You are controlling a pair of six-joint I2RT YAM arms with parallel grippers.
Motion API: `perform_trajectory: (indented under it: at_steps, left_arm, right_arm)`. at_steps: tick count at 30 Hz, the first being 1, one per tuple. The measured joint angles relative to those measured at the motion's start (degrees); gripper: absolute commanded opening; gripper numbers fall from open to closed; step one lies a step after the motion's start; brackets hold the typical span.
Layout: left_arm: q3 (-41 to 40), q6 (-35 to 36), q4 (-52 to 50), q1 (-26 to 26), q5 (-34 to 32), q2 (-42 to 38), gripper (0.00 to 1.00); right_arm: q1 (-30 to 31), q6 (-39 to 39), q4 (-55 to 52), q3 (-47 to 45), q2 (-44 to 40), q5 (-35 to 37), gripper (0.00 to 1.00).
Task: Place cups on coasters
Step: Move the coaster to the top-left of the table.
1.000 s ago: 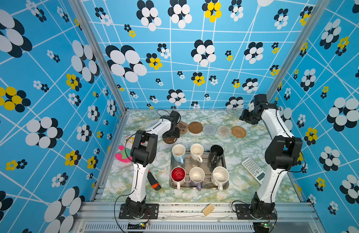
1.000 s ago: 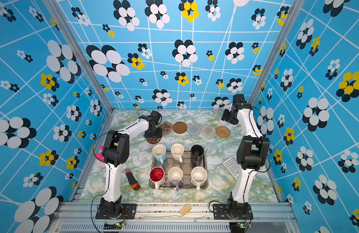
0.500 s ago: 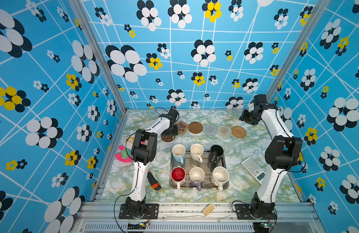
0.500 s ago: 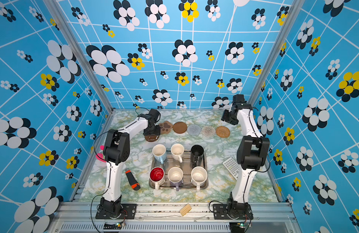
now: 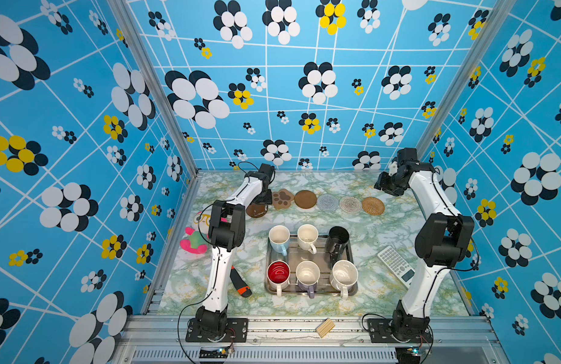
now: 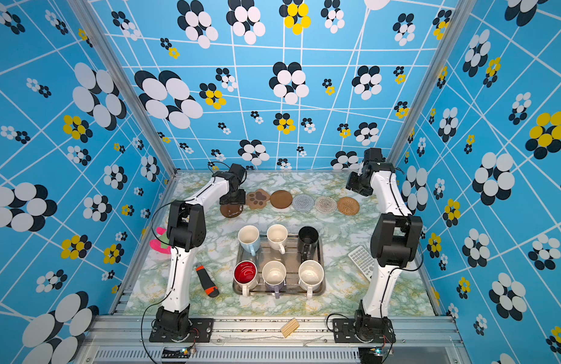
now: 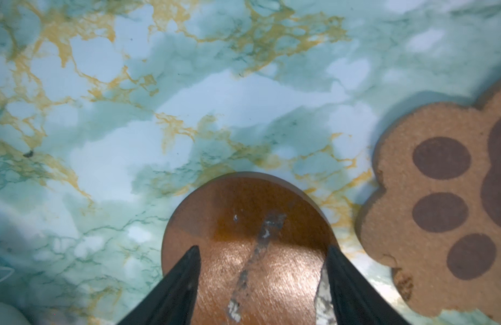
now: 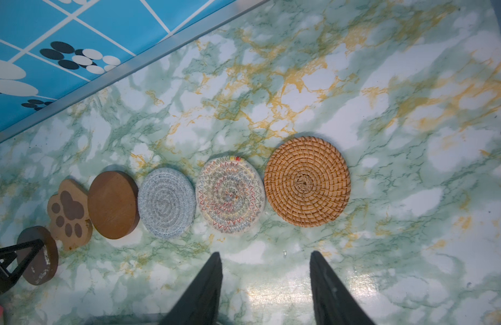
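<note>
Six cups [image 5: 307, 272] were noted in both top views, grouped at the steel tray [image 5: 318, 255], none yet on the coasters [image 6: 326, 204] lined up behind.

Left wrist: the left pincer [image 7: 262, 249] was spread, unclenched, over the dark brown disc [image 7: 243, 202]. The disc was judged out of line beside the paw coaster [image 7: 441, 202].

Right wrist: the right pincer [image 8: 265, 256] was released and empty, near the rattan coaster [image 8: 307, 181].

Blue flowered walls [image 5: 304, 94], marbled tabletop [image 5: 383, 227]
</note>
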Motion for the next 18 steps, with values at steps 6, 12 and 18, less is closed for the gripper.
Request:
perform_trajectory:
  at_steps: [6,12,18]
  left_arm:
    - [5.4,0.0,-1.5,1.5,0.5,2.9,0.72]
    - [4.3,-0.1,-1.3,1.7,2.4,0.8,0.72]
    - [-11.2,-2.3,3.4,2.9,6.5,-15.5,0.70]
  right_arm:
    - [0.0,0.0,0.0,-1.2,-1.3,0.0,0.53]
    - [0.0,0.2,0.3,-1.7,-2.1,-0.1,0.53]
    - [0.0,0.4,1.2,-4.2,-2.8,-0.7,0.53]
